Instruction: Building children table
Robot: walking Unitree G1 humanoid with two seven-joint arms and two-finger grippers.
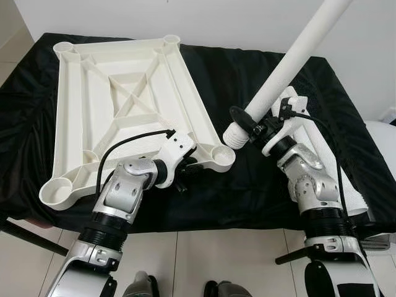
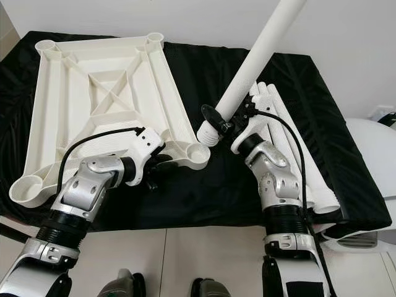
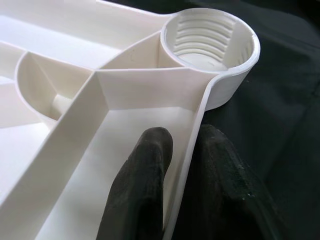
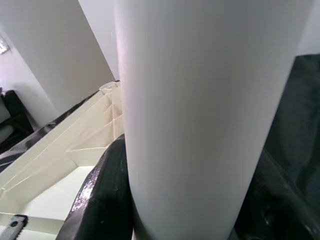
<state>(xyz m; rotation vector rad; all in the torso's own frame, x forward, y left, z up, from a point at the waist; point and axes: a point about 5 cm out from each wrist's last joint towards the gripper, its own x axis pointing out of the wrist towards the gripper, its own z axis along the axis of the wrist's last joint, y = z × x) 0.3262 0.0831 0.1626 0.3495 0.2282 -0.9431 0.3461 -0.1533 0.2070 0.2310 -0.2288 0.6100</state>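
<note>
A white plastic tabletop [image 1: 117, 99] lies upside down on a black cloth, ribs up, with a round threaded socket [image 1: 219, 154] at each corner. My left gripper [image 3: 175, 170] is shut on the tabletop's near rim beside the near right socket [image 3: 210, 45], one finger inside the wall and one outside. My right gripper [image 1: 247, 124] is shut on a long white table leg [image 1: 291, 62], held tilted with its threaded end [image 1: 234, 137] just right of that socket and slightly above the cloth.
More white legs [image 2: 291, 154] lie on the black cloth [image 1: 247, 74] beside my right arm. A white wall stands behind the table. A white rounded object [image 2: 371, 148] sits at the far right. Pale floor tiles run along the near edge.
</note>
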